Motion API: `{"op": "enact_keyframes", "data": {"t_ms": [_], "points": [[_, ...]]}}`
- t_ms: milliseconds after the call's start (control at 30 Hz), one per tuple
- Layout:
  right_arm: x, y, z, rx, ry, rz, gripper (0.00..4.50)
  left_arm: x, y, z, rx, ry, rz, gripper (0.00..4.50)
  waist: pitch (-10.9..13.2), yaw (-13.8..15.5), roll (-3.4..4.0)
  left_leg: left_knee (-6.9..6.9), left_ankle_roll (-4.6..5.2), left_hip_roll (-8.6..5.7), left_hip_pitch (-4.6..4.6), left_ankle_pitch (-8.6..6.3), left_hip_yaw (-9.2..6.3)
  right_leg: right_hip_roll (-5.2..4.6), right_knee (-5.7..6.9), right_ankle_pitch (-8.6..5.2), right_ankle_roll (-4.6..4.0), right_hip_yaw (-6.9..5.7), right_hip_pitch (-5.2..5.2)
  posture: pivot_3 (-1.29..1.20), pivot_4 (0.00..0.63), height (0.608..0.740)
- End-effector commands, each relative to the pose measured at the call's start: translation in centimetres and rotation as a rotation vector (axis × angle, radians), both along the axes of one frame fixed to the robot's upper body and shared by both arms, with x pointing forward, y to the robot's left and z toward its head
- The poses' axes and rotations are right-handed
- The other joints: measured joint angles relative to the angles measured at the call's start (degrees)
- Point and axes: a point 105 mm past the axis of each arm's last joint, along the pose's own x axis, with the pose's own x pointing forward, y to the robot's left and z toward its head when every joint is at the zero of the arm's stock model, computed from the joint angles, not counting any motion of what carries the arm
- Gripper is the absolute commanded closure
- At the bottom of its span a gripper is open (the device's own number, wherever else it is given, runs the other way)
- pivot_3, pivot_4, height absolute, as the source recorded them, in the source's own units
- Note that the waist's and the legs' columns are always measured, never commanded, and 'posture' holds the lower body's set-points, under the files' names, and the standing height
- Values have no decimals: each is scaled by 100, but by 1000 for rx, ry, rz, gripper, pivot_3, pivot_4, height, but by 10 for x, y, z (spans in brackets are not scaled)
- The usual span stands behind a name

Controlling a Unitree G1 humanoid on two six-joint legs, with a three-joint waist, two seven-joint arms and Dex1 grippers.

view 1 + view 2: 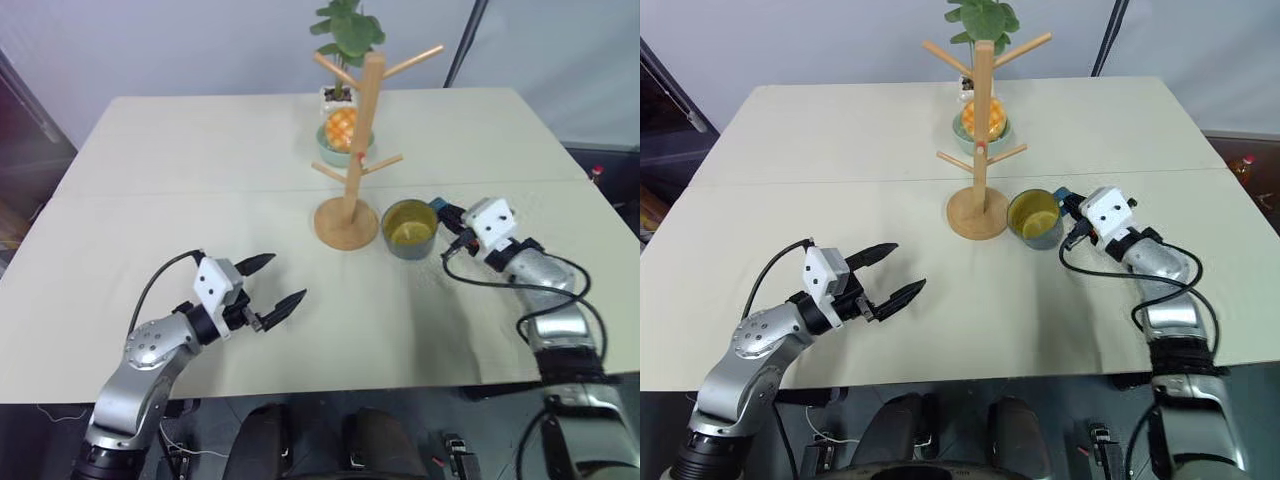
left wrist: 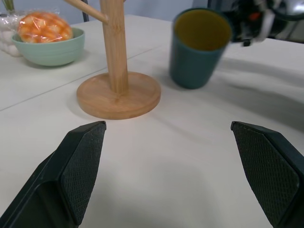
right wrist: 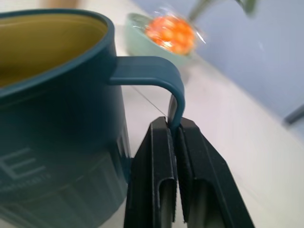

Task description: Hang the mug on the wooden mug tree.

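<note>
The dark teal mug [image 1: 410,229] with a yellow interior is just right of the wooden mug tree [image 1: 352,160], tilted slightly. My right gripper [image 3: 175,135] is shut on the mug's loop handle [image 3: 161,78], fingers pinching its thin outer strap; in the head view the right gripper [image 1: 447,218] sits at the mug's right side. The mug tree stands on its round disc base [image 1: 346,223] mid-table, pegs angled upward. My left gripper [image 1: 275,285] hovers open over the near left of the table, nothing between its fingers [image 2: 78,166], pointing toward the tree and mug [image 2: 197,47].
A pale green bowl [image 1: 340,140] holding orange fruit sits behind the tree, with a leafy potted plant [image 1: 345,40] behind it. The table's seam [image 1: 180,190] runs across the middle. Black cables [image 1: 520,285] trail from the right wrist.
</note>
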Motion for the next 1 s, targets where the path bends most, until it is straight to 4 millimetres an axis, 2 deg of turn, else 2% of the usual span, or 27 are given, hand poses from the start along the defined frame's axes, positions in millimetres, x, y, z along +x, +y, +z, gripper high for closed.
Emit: {"op": "enact_keyframes", "data": {"t_ms": [33, 167, 333, 567, 833, 1000], "points": [[-17, 20, 35, -130, -103, 90, 4479, 5, 4, 12, 6, -57, 3, 0, 2, -6, 4, 0, 0, 0, 0, 0, 0, 0, 2, 0, 0, 0, 0, 0, 150, 740], [-32, 49, 73, -204, -150, 173, 4479, 16, 8, 25, 17, -90, 10, 0, 4, -4, 4, 2, -1, 1, -1, 1, 0, 1, 2, 0, 0, 0, -2, 0, 150, 740], [-35, 73, 99, -209, -131, 181, 4479, 23, 13, 41, 19, -129, 16, 0, 5, 13, 1, 1, -1, 0, -3, 1, -2, 0, -1, 0, 0, -1, -3, 0, 150, 740], [-32, 85, 111, -171, -102, 125, 4479, 27, 17, 66, -22, -173, 38, 0, 7, 19, -2, 2, 1, -3, -10, -1, -5, -7, -5, 0, -1, -3, -5, 0, 150, 740], [-35, 101, 121, -148, -84, 104, 4479, 25, 20, 67, -23, -173, 52, 0, 7, -1, -2, 1, 1, -2, -9, 0, -4, -6, -2, -1, -1, -3, -9, 0, 150, 740], [-35, 120, 125, -137, -48, 117, 4479, 25, 25, 67, -24, -177, 59, 0, 7, -9, -2, 1, 1, -2, -10, 0, -5, -6, -2, -1, -2, -2, -11, 0, 150, 740]]}}
